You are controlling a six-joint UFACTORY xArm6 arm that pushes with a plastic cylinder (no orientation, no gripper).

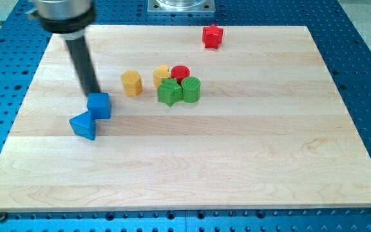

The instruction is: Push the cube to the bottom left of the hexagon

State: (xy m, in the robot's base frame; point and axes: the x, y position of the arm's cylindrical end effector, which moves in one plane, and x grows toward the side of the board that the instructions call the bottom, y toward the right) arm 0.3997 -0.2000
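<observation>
The blue cube sits on the left part of the desk. It touches a blue triangle, which lies just near and left of it. My tip is right at the far left edge of the cube, touching it or almost. The tool is only a straight dark rod. It has no parts that spread or pinch, so it holds nothing and can only push.

The hexagon is yellow. It sits a little to the right of the cube and farther away. So the cube is already on the near left side of the hexagon, with a small gap between them. I think the push is under way or nearly done.

Next, I think only a small, slow nudge is needed, if any. Where my tip is now, a push would send the cube to the near and right. Too much push would slide the cube past the spot under the hexagon. The triangle may get dragged along, since it touches the cube.

Other blocks sit in a bunch to the right of the hexagon: a yellow block, a red round block, a green star and a green round block. A red star sits alone at the far edge.

The desk is pale wood, flat and smooth. Around it is a blue base full of small holes.
</observation>
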